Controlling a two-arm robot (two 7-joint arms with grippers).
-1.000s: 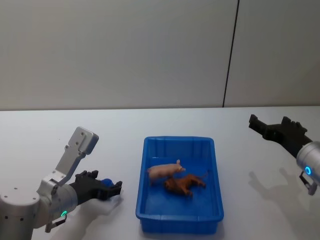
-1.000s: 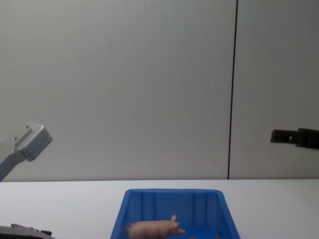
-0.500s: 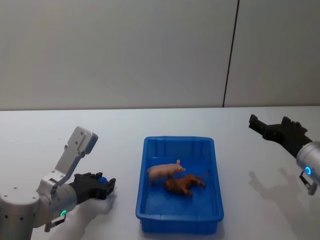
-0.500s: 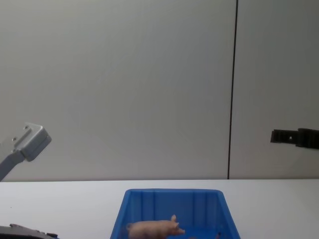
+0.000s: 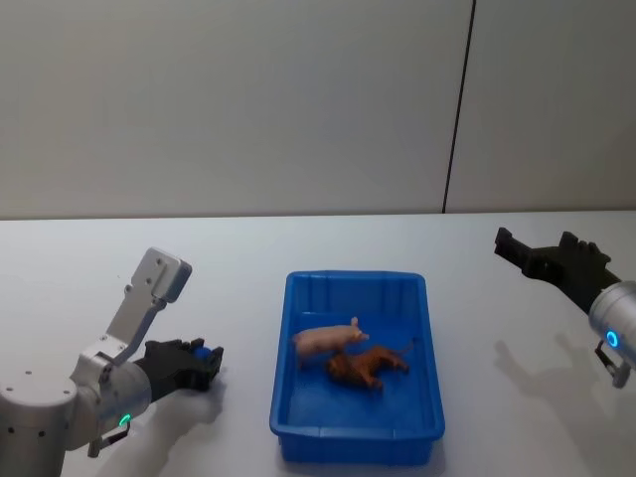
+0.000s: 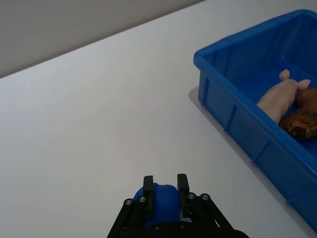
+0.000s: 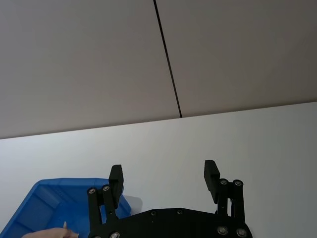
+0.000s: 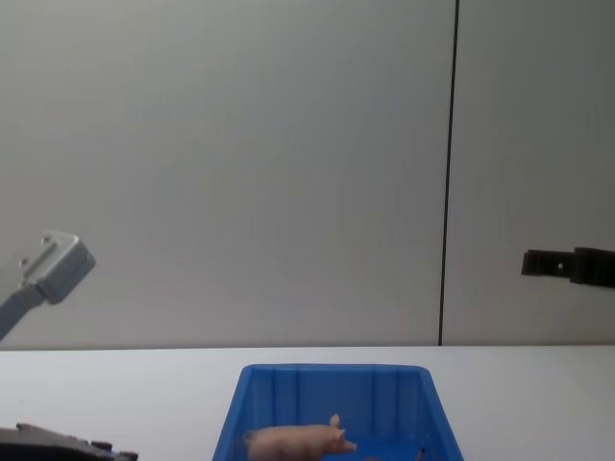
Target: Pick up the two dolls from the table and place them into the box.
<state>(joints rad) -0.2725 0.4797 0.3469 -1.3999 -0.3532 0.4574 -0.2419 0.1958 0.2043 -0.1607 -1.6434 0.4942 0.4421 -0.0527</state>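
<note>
The blue box point(image 5: 279, 397) sits mid-table in the head view. Both dolls lie inside it: the pale pink pig point(image 5: 326, 340) and, touching it on the nearer side, the reddish-brown figure point(image 5: 366, 367). The left wrist view shows the same box point(image 6: 233, 47), pig point(image 6: 277, 96) and brown figure point(image 6: 303, 116). My left gripper point(image 5: 209, 358) hovers low over the table point(image 5: 497, 397) left of the box, its fingers point(image 6: 182, 184) closing around a blue object. My right gripper point(image 5: 535, 246) hangs open and empty, raised well right of the box.
A grey wall with a dark vertical seam point(image 5: 459, 109) stands behind the table. White tabletop spreads on both sides of the box. The left arm's grey wrist block point(image 5: 161, 276) rises above its gripper.
My left gripper has barely moved, and its fingers have come together. The right arm, box and dolls have not moved.
</note>
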